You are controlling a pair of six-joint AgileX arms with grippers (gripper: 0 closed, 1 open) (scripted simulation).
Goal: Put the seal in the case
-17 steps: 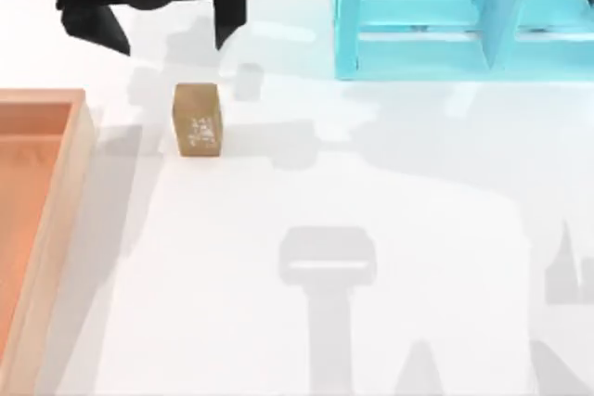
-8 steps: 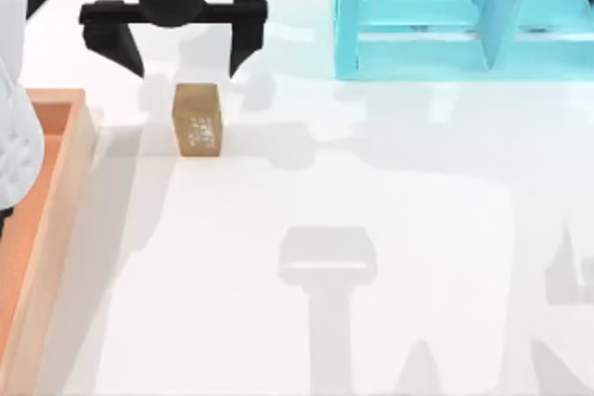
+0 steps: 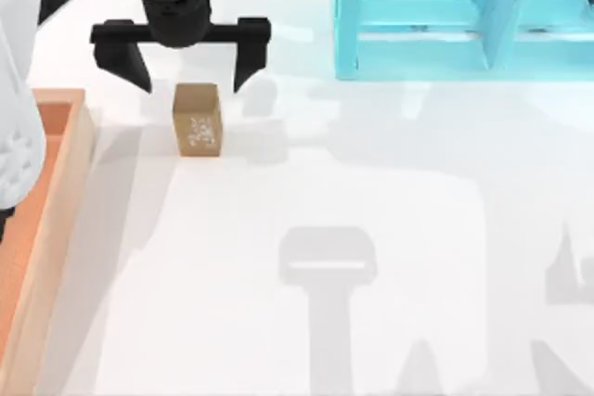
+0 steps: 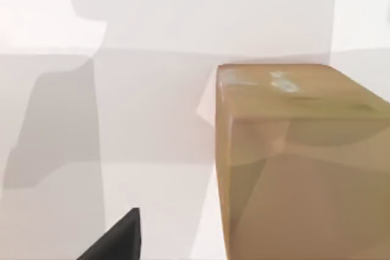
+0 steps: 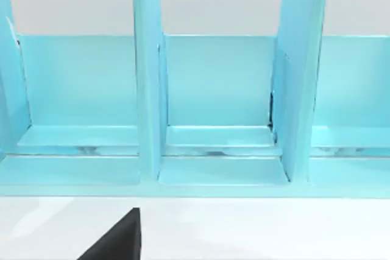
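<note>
The seal (image 3: 197,120) is a small tan-brown block with a white speckled mark, lying on the white table just right of the case (image 3: 65,183). The case is a shallow wooden tray with an orange inside, at the table's left edge. My left gripper (image 3: 193,81) hangs open over the seal's far end, one black finger on each side of it and neither touching it. In the left wrist view the seal (image 4: 298,162) looms close and large beside one fingertip (image 4: 119,238). My right arm stays parked off to the right.
A cyan rack (image 3: 418,16) with upright dividers stands at the back right, and the right wrist view faces the same rack (image 5: 213,89). The left arm's white body (image 3: 14,90) overhangs the case's far end. Bare white table lies in front of the seal.
My left gripper has come forward and to the right, from behind the seal to straddling its far end, still open. The seal has not moved.
</note>
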